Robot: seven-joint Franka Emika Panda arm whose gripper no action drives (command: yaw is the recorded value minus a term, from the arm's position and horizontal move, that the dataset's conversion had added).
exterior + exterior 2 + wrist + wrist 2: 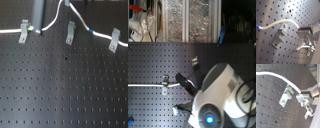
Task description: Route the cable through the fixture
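The white cable (50, 21) runs across the black perforated board. In the first exterior view it passes the left fixture (23, 31) with its green band (31, 30) beside it. It then rises to the top edge, drops past the middle fixture (70, 32), and carries its blue band (91, 31) toward the right fixture (115, 40). In both wrist views my gripper (300, 29) (300, 94) is shut on the cable (278, 23) (281, 76), holding it lifted beside a fixture (280, 36) (285, 96). The cable lies outside that fixture's slot.
A grey upright part of the arm (39, 12) hangs by the left fixture. The white arm body (220, 100) fills the second exterior view's lower right. Shelves with clutter (183, 20) stand behind the board. A further fixture (309, 48) shows beyond the fingers.
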